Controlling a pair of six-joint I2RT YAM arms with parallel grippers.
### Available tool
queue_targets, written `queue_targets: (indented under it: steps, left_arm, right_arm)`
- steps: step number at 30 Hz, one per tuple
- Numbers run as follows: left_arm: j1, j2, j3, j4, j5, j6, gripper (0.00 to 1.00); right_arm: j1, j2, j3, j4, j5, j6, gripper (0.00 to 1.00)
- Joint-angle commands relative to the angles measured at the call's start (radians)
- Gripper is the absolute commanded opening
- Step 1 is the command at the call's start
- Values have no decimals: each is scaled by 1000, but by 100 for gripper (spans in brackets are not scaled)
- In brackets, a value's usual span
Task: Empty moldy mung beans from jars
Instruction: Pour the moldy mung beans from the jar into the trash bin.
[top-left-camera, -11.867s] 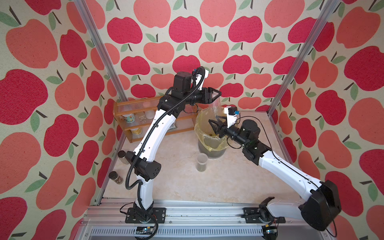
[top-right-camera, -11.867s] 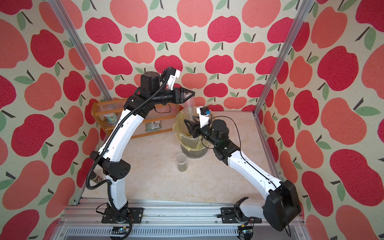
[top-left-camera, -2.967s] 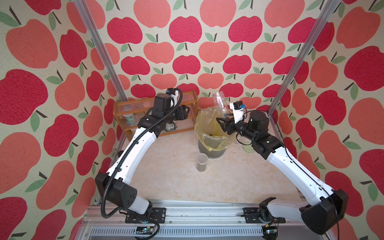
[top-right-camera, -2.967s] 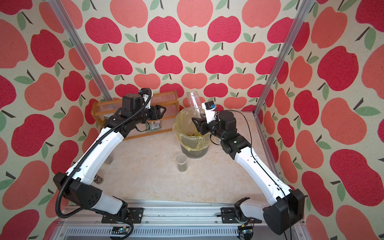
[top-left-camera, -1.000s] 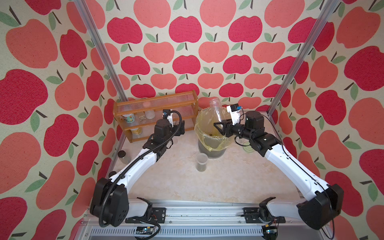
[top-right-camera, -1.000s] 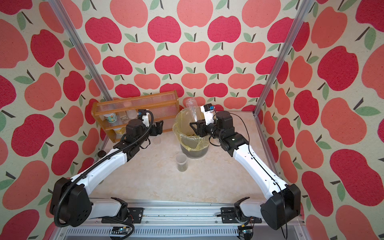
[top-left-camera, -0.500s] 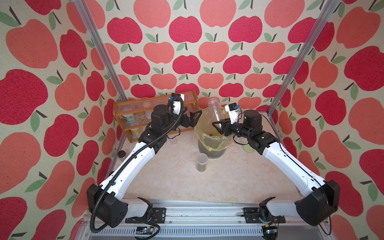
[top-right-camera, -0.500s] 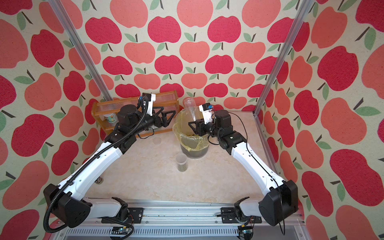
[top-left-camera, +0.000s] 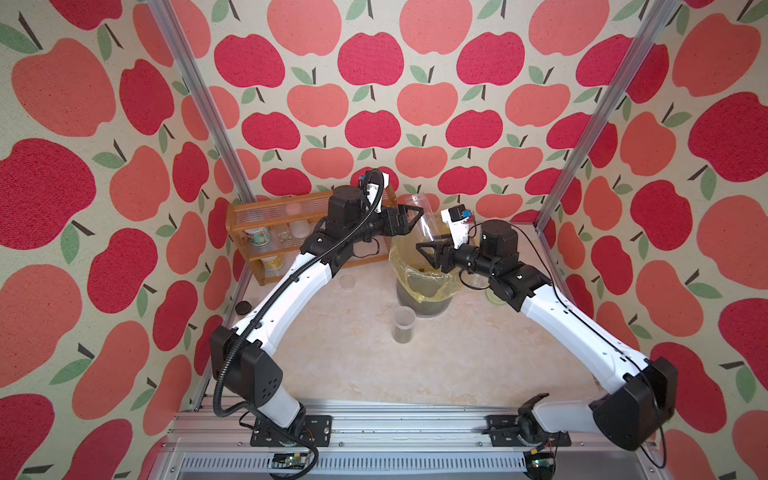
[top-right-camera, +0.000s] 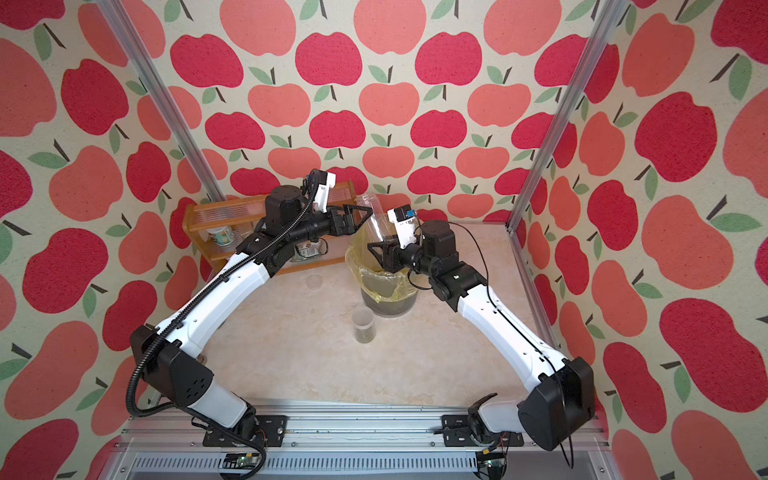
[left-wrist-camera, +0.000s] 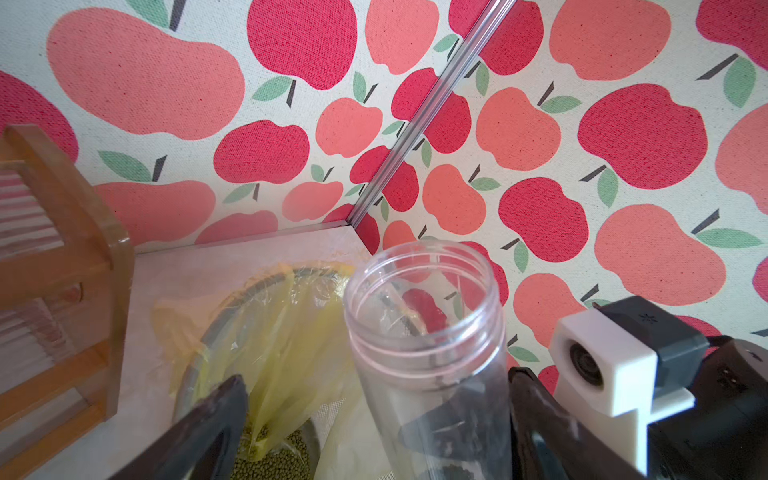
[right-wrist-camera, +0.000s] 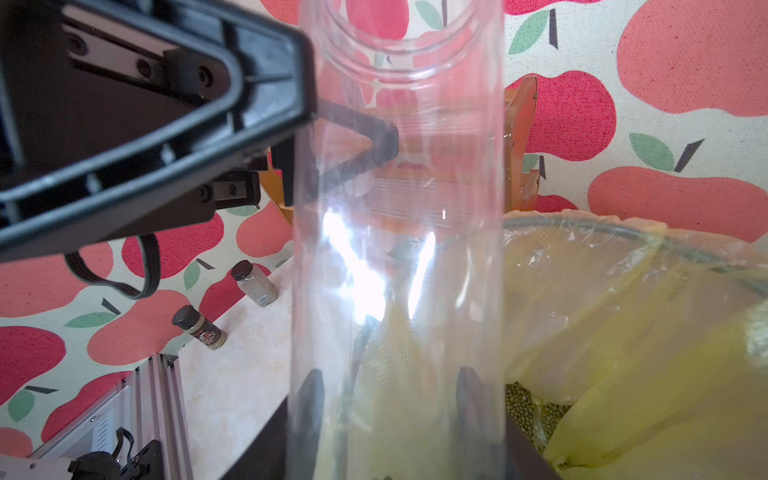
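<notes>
Top views | right fingers (top-left-camera: 429, 253) clamp tall jar (top-left-camera: 424, 226) over bin (top-left-camera: 432, 305) | left fingers (top-left-camera: 409, 216) wide astride it | rack (top-left-camera: 266, 214) behind

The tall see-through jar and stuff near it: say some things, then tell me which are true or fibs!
The tall clear jar has no lid on. True.
The right jaws hold it above the yellow-bagged bin. True.
The left jaws are squeezed shut. False: they stand open, one each side of the jar.
The bin is empty. False: mung beans lie inside.
The short jar lies tipped over. False: it stands upright on the table.
</notes>
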Motion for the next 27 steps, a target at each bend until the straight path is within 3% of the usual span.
queue_targets:
  steps: [1, 7, 14, 17, 25, 27]
  left_arm:
    - [-8, 49, 68, -57, 7, 6, 98]
    - [-37, 155, 192, -166, 12, 63, 95]
    - [-38, 183, 210, -191, -31, 75, 74]
    - [-38, 184, 223, -214, -40, 87, 70]
    - [-13, 178, 245, -230, -43, 66, 59]
    - [-3, 174, 244, -217, -33, 55, 49]
  right_arm:
    - [12, 2, 8, 67, 2, -35, 38]
    - [16, 6, 45, 10, 20, -92, 38]
    - [14, -14, 30, 17, 65, -101, 38]
    - [9, -24, 17, 27, 90, -100, 39]
    - [-7, -49, -32, 88, 128, -76, 47]
    - [-14, -55, -51, 113, 136, -68, 50]
